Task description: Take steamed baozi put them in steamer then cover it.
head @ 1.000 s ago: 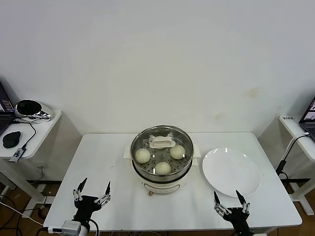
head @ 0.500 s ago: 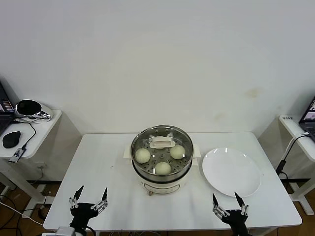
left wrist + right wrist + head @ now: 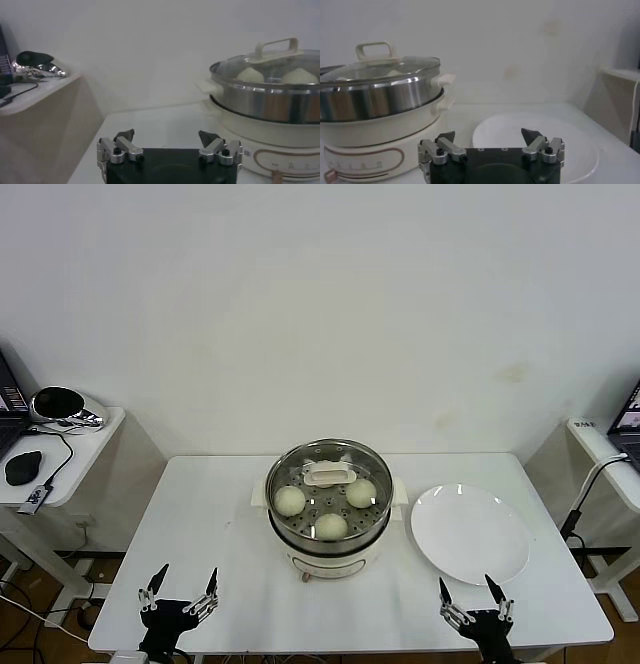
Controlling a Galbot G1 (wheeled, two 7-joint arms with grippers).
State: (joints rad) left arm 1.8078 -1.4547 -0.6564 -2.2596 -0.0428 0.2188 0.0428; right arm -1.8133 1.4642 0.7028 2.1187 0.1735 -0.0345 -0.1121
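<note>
My left gripper (image 3: 182, 593) hangs at the worktop's (image 3: 220, 524) near edge, spread wide and empty, clear of everything. At centre the steamer (image 3: 329, 536) holds the steamed baozi (image 3: 290, 500), three showing through the cover (image 3: 329, 475) seated on its rim, so I judge the job not yet complete. The plate (image 3: 470, 533) lies bare beside it. My right gripper (image 3: 474, 599) waits spread and empty.

Both of the robot's grippers share one build. The left gripper (image 3: 167, 142) has a matte black block body carrying two silver-grey metal finger mounts, each fixed by a dark round screw and ending in a pointed black tip (image 3: 125, 135). The right gripper (image 3: 490, 141) shows identical mounts, screws and tips.
</note>
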